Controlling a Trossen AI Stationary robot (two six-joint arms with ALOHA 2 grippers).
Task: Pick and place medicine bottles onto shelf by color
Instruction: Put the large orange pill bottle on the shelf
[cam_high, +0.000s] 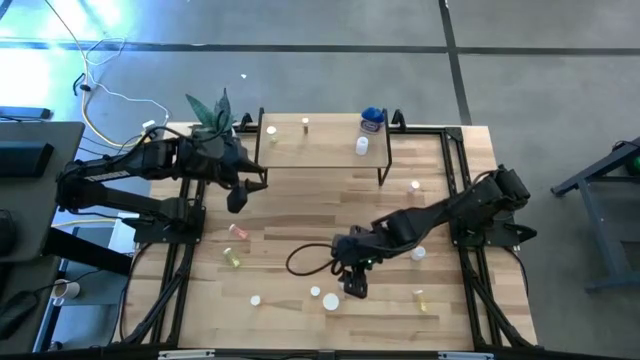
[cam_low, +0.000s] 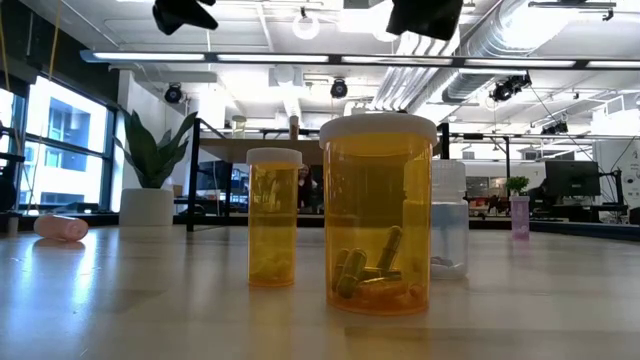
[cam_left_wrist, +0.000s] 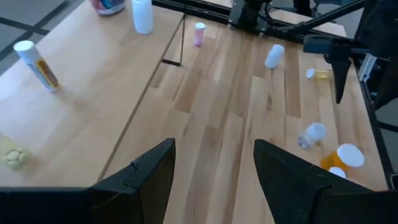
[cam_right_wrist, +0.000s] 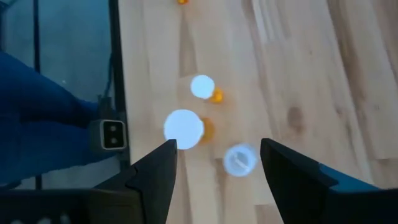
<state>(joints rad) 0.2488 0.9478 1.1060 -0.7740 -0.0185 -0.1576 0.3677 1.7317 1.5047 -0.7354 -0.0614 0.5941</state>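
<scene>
The right gripper (cam_right_wrist: 214, 171) hovers with fingers partly open and empty above the orange bottles (cam_right_wrist: 184, 128), just ahead of its fingertips, while the left gripper (cam_left_wrist: 214, 177), also partly open, faces the shelf (cam_left_wrist: 93, 93).

We see a grey concrete floor (cam_high: 300, 80) around the light wooden tabletop (cam_high: 300, 215). Long ceiling lights (cam_low: 330, 60) glow; tall windows (cam_low: 65, 150) stand left.

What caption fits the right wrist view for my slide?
Open right gripper hovers above three white-capped bottles on the wooden table.
</scene>
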